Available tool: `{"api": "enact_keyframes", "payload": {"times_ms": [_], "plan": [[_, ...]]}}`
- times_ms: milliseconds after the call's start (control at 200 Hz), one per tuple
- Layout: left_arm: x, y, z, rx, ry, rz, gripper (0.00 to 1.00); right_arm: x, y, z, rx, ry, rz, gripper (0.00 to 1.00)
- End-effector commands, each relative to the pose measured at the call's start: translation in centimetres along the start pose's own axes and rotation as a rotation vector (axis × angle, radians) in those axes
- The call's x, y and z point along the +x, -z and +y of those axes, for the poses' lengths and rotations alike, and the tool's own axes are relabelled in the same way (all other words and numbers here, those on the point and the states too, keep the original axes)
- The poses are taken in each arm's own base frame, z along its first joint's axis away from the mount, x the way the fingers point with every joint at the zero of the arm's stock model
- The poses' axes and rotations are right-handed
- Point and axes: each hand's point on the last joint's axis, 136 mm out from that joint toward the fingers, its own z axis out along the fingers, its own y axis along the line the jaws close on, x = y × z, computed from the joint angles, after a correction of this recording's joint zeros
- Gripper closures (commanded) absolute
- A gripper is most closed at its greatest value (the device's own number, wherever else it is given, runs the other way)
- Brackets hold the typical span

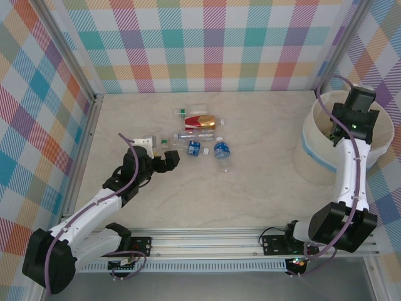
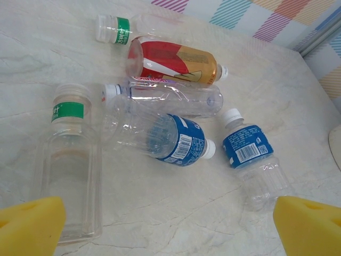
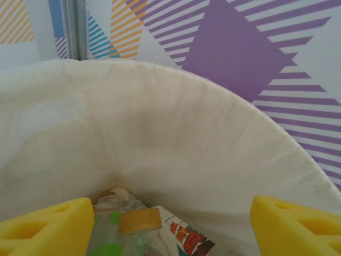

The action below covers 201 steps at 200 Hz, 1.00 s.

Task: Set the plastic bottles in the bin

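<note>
Several plastic bottles lie loose mid-table: a red-and-gold labelled one [image 1: 202,121] [image 2: 173,58], a clear one [image 2: 165,98], two blue-labelled ones [image 2: 170,138] [image 2: 248,152], a green-banded one [image 2: 120,29] and a square clear one with a green label [image 2: 72,160]. My left gripper [image 1: 169,160] [image 2: 170,234] hovers open just short of them, the square bottle by its left pad [image 2: 29,224]. My right gripper [image 1: 336,128] [image 3: 170,232] stands open over the bin [image 1: 316,147], holding nothing. Inside the bin's cream liner [image 3: 160,133] lie bottles, one with a tan cap [image 3: 139,220].
Checked walls close in the table on the left, back and right. The bin stands against the right wall. A metal rail [image 1: 207,241] with the arm bases runs along the near edge. Bare marbled tabletop [image 1: 263,182] stretches between the bottles and the bin.
</note>
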Motion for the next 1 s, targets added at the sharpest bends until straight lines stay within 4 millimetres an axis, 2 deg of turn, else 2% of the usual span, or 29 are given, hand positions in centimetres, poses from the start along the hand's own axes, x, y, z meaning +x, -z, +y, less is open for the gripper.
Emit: {"api": "enact_keyframes", "payload": {"times_ms": [0,120,205,370,450,535,610,710,855,915,1000], "plan": [[0.0,0.2,0.6,-0.014,0.019,-0.009,0.0,-2.7,3.0,1.1,-0.131,-0.067,-0.059,0.2],[-0.3,0.5,1.1,-0.034,0.037,-0.04,0.0,-4.3,5.4,3.8,-0.276,-0.102,-0.099,0.17],[-0.4,0.6,1.3,-0.041,0.047,-0.059,0.0,-5.5,7.7,6.7,-0.417,-0.1,-0.134,0.15],[-0.3,0.6,1.8,-0.056,0.072,-0.065,0.0,-6.6,13.8,15.1,-0.78,-0.072,-0.172,0.12],[-0.2,0.5,2.0,-0.065,0.087,-0.062,0.0,-6.1,16.2,19.4,-0.923,-0.028,-0.161,0.0],[-0.1,0.6,2.8,-0.105,0.125,-0.06,0.0,-4.8,17.7,23.2,-1.016,-0.005,-0.138,0.0],[0.1,0.7,3.6,-0.142,0.159,-0.054,0.0,-3.0,18.0,26.2,-1.067,-0.021,-0.092,0.0],[0.3,0.8,4.4,-0.176,0.179,-0.051,0.0,0.7,17.6,29.8,-1.064,-0.067,0.031,0.0],[0.4,1.1,5.3,-0.219,0.176,-0.067,0.0,8.5,16.5,34.7,-1.086,-0.183,0.295,0.0],[0.3,1.0,5.3,-0.217,0.174,-0.076,0.0,11.8,16.5,36.7,-1.091,-0.146,0.38,0.0],[0.2,1.1,5.3,-0.224,0.18,-0.073,0.0,15.8,15.9,38.2,-1.016,-0.045,0.443,0.0]]}}
